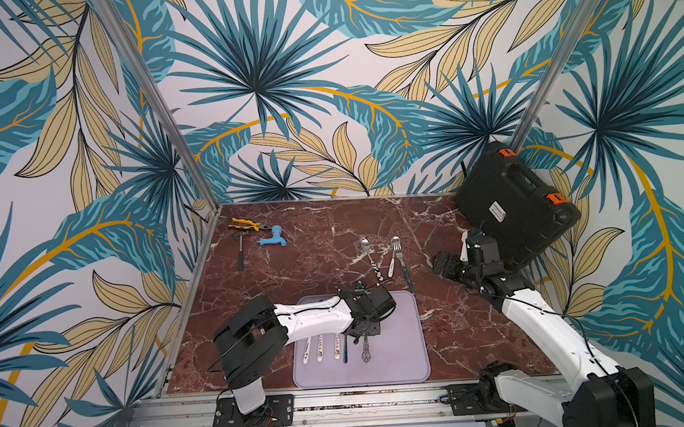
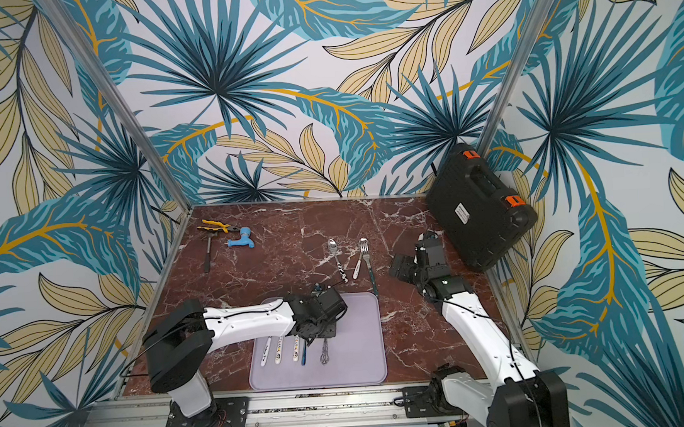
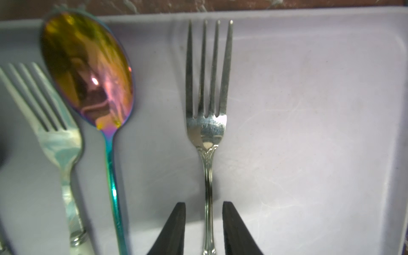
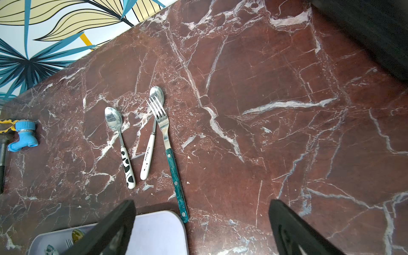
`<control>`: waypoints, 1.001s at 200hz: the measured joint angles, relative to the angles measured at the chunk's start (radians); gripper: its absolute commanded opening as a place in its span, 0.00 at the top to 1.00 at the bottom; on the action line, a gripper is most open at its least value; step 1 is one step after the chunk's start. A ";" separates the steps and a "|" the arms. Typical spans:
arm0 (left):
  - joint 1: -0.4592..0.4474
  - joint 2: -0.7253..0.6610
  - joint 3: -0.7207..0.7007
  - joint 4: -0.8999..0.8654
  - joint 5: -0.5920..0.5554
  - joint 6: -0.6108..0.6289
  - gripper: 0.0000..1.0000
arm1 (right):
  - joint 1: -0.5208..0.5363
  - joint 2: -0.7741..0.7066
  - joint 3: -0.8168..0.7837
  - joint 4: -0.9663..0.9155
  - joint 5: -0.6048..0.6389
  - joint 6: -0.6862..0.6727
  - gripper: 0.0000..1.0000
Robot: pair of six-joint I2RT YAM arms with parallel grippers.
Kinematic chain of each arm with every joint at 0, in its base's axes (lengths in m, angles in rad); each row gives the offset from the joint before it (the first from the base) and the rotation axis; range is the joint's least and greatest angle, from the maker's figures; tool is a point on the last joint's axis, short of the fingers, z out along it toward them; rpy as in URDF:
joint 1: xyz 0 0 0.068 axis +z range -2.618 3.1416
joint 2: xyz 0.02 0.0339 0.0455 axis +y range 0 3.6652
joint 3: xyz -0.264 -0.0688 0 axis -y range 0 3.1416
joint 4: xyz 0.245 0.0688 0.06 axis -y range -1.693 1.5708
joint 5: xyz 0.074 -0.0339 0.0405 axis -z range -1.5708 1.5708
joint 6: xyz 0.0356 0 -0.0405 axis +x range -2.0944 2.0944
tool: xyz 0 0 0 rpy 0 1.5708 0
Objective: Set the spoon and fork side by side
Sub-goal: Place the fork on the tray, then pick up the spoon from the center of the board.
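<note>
Ornate silver fork (image 3: 207,123) lies flat on the lilac tray (image 3: 309,110), centre of my left wrist view, tines up-frame. The iridescent spoon (image 3: 88,70) lies to its left, roughly parallel, with a bare strip of tray between them. A second fork (image 3: 59,141) sits at the far left edge. My left gripper (image 3: 204,204) straddles the ornate handle at bottom centre, fingers (image 3: 174,227) slightly apart, a gap on each side, gripping nothing. I'd call this the release. Lift straight up with no sideways drift, or a finger clips the handle and skews the pair. Right gripper (image 4: 201,202) hangs wide open and empty over the marble table (image 4: 287,132).
</note>
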 measured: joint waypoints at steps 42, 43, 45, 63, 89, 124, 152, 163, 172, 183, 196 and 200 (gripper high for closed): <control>0.037 -0.015 0.105 -0.045 -0.004 0.056 0.61 | 0.000 0.000 0.000 0.000 0.000 0.000 0.01; 0.038 -0.015 0.107 -0.045 -0.005 0.056 0.61 | 0.000 0.000 0.000 0.000 0.000 0.000 0.00; 0.042 -0.015 0.114 -0.047 -0.005 0.061 0.61 | 0.000 0.000 0.000 0.000 0.000 0.000 0.00; 0.076 -0.015 0.174 -0.057 -0.003 0.093 0.61 | 0.000 -0.003 0.000 0.000 0.000 0.000 0.00; 0.134 0.000 0.259 -0.064 0.013 0.135 0.61 | 0.000 -0.014 0.000 0.000 0.000 0.000 0.01; 0.209 0.114 0.404 -0.071 0.054 0.189 0.61 | 0.000 -0.016 0.000 0.000 0.000 0.003 0.01; 0.256 0.247 0.516 -0.086 0.092 0.217 0.61 | 0.000 -0.017 -0.001 0.000 0.000 0.004 0.01; 0.270 0.291 0.549 -0.092 0.103 0.226 0.61 | 0.000 -0.017 -0.002 0.000 0.000 0.006 0.01; 0.281 0.331 0.580 -0.104 0.109 0.232 0.61 | 0.000 -0.017 -0.002 0.000 0.000 0.007 0.01; 0.290 0.371 0.617 -0.118 0.113 0.236 0.61 | 0.000 -0.017 -0.002 0.000 0.000 0.007 0.01; 0.301 0.412 0.658 -0.137 0.115 0.242 0.61 | 0.000 -0.017 -0.002 0.000 0.000 0.008 0.00; 0.303 0.426 0.673 -0.144 0.116 0.243 0.61 | 0.000 -0.017 -0.002 0.000 0.000 0.008 0.00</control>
